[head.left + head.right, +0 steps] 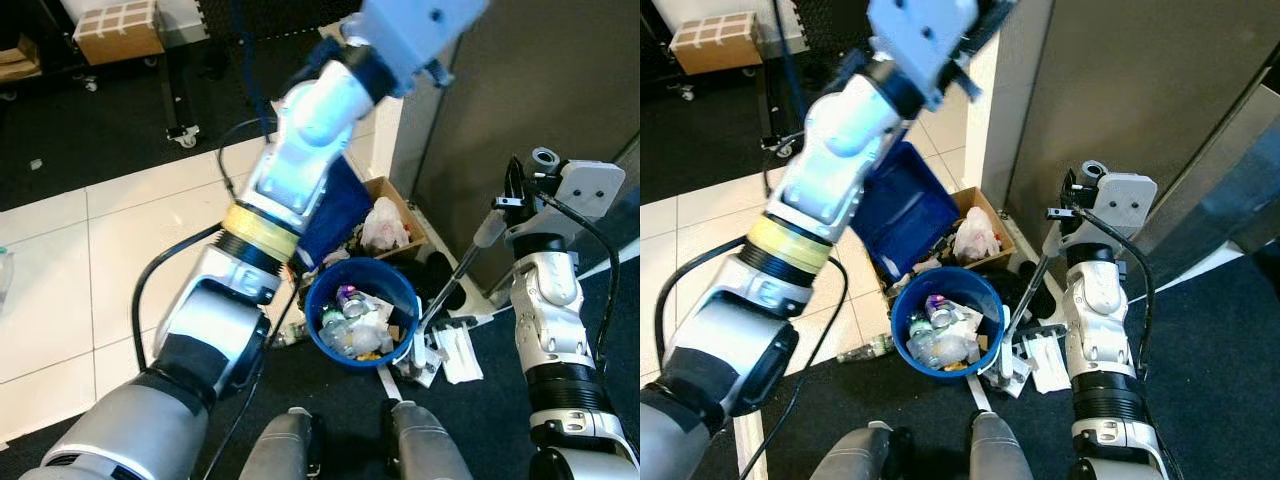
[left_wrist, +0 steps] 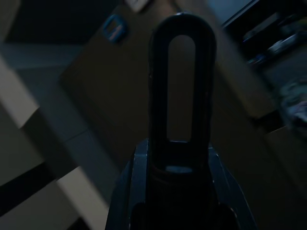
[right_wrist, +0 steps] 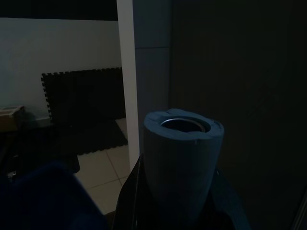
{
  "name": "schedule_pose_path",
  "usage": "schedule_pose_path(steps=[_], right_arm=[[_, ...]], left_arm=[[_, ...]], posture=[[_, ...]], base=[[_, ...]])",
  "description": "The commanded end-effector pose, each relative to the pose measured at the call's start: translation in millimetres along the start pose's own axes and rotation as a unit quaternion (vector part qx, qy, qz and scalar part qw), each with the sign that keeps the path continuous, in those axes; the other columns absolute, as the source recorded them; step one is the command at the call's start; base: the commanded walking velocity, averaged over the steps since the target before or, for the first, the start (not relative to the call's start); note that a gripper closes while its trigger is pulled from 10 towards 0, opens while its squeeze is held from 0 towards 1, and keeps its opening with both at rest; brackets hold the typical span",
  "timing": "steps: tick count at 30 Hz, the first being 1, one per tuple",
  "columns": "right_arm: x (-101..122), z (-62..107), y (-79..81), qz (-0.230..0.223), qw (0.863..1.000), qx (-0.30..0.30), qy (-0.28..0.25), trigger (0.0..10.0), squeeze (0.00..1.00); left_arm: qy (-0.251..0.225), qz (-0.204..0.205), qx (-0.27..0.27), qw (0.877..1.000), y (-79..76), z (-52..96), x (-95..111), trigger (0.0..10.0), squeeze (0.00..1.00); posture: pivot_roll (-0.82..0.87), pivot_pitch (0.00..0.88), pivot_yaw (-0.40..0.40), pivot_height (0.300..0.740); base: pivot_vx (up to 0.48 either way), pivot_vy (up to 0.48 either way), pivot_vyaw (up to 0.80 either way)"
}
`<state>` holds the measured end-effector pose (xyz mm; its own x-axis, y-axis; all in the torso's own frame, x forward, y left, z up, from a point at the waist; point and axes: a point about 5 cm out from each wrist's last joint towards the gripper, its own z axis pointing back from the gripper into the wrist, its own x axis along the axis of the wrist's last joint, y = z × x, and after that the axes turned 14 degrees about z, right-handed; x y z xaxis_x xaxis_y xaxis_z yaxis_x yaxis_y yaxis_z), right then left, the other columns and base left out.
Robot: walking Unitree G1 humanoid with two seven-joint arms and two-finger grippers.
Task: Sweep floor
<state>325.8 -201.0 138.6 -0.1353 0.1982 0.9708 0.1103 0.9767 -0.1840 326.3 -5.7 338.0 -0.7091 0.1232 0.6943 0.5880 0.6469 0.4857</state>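
My left arm is raised high, and the blue dustpan [image 1: 335,215] hangs tilted behind it, above the blue bucket [image 1: 405,290] full of rubbish. In the left wrist view the left gripper [image 2: 172,201] is shut on the dustpan's dark handle [image 2: 180,86], which ends in a loop. On the right, my right gripper [image 1: 513,195] is shut on the top of the broom handle [image 1: 470,255], whose grey end cap [image 3: 182,153] stands out in the right wrist view. The broom slants down to its head [image 1: 430,352], on the dark floor beside the bucket.
A cardboard box [image 1: 400,205] of bags and litter sits behind the bucket, against a dark partition [image 1: 520,90]. Paper scraps [image 1: 460,355] lie by the broom head. A cable [image 1: 150,290] loops over the white tiles on the left. A wheeled rack holding a box [image 1: 120,30] stands far back.
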Motion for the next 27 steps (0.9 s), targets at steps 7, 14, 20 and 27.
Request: schedule_pose_path(steps=[7,14,20,27], right_arm=[[8.3,-2.2,-1.0,-0.004,1.0,-0.007,-0.024,10.0,0.0],[8.6,-2.1,-0.5,-0.005,1.0,-0.009,-0.025,10.0,0.0],[6.8,-0.1,-3.0,-0.005,1.0,-0.013,-0.023,10.0,0.0],[6.8,-2.7,0.8,-0.007,1.0,-0.007,-0.021,10.0,0.0]], left_arm=[[-0.087,-0.004,-0.086,0.992,-31.3,-18.4,35.0,10.0,0.0],[-0.096,0.004,-0.093,0.991,-37.3,-19.2,37.7,10.0,0.0],[-0.082,0.06,0.06,0.993,5.7,-11.7,33.3,10.0,0.0],[-0.056,0.133,0.225,0.964,61.8,24.8,23.6,10.0,0.0]], posture=[[-0.1,0.091,0.049,0.74],[-0.11,0.086,0.057,0.74],[-0.1,0.092,0.054,0.74],[-0.08,0.096,0.037,0.74]], base=[[0.0,0.0,0.0],[0.0,0.0,0.0],[0.0,0.0,0.0],[0.0,0.0,0.0]])
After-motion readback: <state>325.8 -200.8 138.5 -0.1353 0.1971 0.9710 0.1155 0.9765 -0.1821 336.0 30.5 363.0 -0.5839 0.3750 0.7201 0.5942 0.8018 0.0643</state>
